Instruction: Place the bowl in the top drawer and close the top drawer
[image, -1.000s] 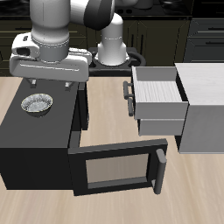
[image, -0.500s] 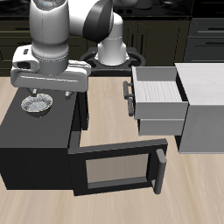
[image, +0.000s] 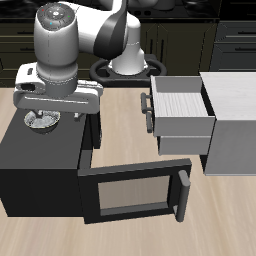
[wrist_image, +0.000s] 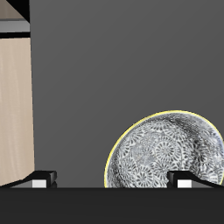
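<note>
Hovering: my pincer (image: 43, 110) hangs right over the bowl (image: 43, 120), which sits on top of the black box (image: 40, 160).
Pincer state: my two fingertips (wrist_image: 41, 178) stand spread apart, one beside the bowl and the other over its rim; I cannot tell whether either touches it, and nothing is pinched between them.
Bowl: small, round and silvery-grey with a speckled pattern inside (wrist_image: 164, 154), upright on the dark flat top of the box, partly hidden by my wrist in the exterior view.
Black box: it stands on the wooden surface (image: 130, 130), and its glass-fronted door (image: 130, 195) with a bar handle (image: 183, 195) is swung open toward the front edge.
Top drawer: the light grey drawer (image: 180, 112) is pulled out of its grey cabinet (image: 232, 130), showing a pale whitish inside; its dark bar handle (image: 149, 110) faces the black box.
Gap: bowl and drawer are well apart, with bare wooden surface between the box and the drawer front.
Arm: my white arm (image: 75, 40) reaches from the base at the back of the surface out over the black box.
Wrist view: mostly the dark box top, with a strip of pale wood beside it.
</note>
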